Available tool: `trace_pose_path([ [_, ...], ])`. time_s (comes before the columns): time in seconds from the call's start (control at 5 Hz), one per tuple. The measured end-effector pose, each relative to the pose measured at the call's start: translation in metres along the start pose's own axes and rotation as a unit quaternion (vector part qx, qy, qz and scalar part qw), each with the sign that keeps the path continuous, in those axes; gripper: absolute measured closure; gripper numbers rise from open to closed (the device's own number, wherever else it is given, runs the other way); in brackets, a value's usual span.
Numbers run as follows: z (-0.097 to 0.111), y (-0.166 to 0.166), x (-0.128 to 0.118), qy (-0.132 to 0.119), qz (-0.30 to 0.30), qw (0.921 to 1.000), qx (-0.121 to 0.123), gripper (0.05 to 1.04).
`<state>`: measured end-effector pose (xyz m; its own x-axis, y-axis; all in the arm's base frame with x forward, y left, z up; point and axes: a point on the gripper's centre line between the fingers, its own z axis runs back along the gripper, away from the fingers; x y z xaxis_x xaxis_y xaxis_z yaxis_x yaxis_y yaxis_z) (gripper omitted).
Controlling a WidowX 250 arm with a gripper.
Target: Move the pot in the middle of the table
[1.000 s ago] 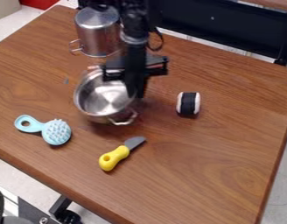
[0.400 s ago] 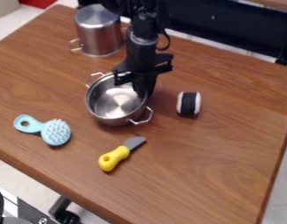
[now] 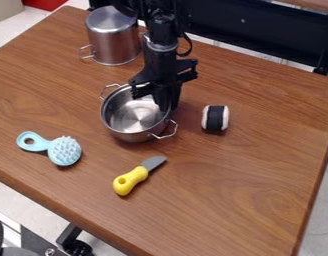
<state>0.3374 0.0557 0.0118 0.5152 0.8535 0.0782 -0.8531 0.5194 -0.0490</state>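
Note:
The open silver pot (image 3: 134,119) stands on the wooden table (image 3: 240,190), left of the table's middle, with one wire handle at its upper left and one at its lower right. My black gripper (image 3: 165,104) hangs down at the pot's right rear rim, its fingers closed about the wall there. One finger reaches inside the pot and hides part of the rim.
A tall metal pot (image 3: 113,37) stands at the back left. Right of my gripper lies a black-and-white roll (image 3: 215,118). A blue brush (image 3: 63,150) is at the left, and a yellow-handled knife (image 3: 131,180) lies in front of the pot.
The pot and my gripper have shifted together to the right across the table, mostly between the first two frames. The pot has also turned slightly. The other objects have stayed in place.

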Motion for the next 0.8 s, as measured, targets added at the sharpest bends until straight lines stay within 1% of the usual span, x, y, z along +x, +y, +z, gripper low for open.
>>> trace_pose_path([
  [0.2,-0.005,0.001,-0.001,0.006,-0.011,0.9999,0.003,0.579],
  [0.4,-0.005,0.001,0.000,0.003,-0.014,0.9999,0.002,0.277],
  [0.6,-0.005,0.004,-0.002,0.020,-0.014,0.9997,0.001,0.083],
  [0.8,0.015,0.002,0.001,0.016,-0.022,0.9995,-0.017,0.084],
])
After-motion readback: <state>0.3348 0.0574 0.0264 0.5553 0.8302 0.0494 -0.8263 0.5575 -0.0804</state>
